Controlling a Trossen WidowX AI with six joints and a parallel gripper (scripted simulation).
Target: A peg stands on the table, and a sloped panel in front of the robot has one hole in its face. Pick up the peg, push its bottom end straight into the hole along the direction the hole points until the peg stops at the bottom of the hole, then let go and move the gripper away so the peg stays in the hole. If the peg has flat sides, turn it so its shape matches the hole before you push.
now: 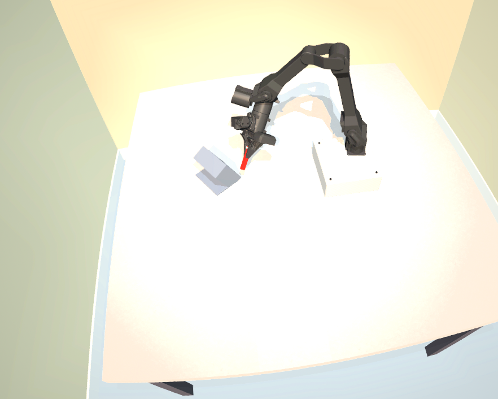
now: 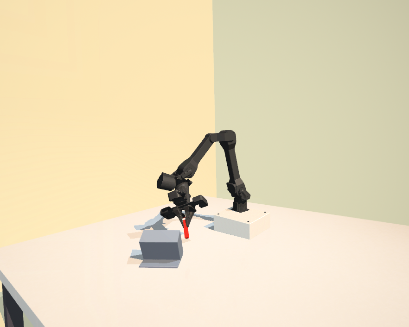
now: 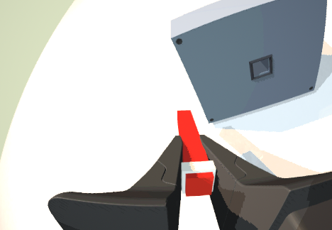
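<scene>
Panel [image 1: 215, 170] hole not visible in top/ext views; tool [image 3: 197, 161] body cut off by wrist frame bottom.

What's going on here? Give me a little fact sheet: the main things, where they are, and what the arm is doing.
Arm: dark, on a white base block
End effector: shut on the red peg
Peg: square-sided, tilted, off the table
Panel: grey, sloped, beside the peg
Hole: square, nothing in it
Stage: peg carried, not yet inserted
</scene>
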